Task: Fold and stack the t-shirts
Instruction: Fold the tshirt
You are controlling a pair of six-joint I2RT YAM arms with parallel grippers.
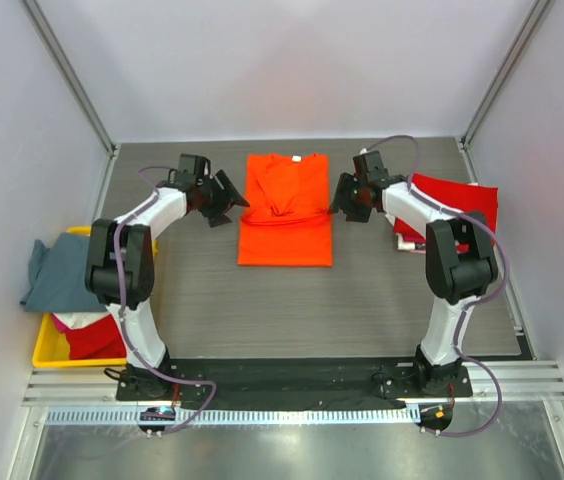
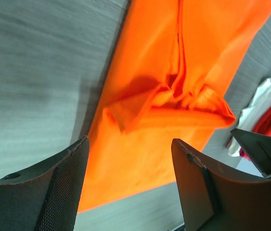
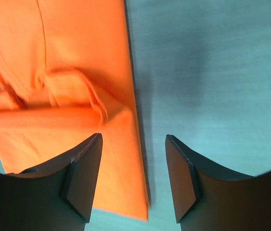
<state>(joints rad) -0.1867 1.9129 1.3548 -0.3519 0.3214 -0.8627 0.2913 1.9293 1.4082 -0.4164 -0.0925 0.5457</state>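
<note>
An orange t-shirt lies flat at the back middle of the table, its sleeves folded in and a rumpled fold across its middle. My left gripper hovers at its left edge, open and holding nothing. At the shirt's right edge my right gripper is also open and holds nothing; its left finger is over the cloth. A red t-shirt lies at the right on a white one. A grey-blue t-shirt drapes over the bin.
A yellow bin stands on the table at its left edge with red cloth and pale cloth in it. White walls enclose the table on three sides. Both arm bases sit at the near edge.
</note>
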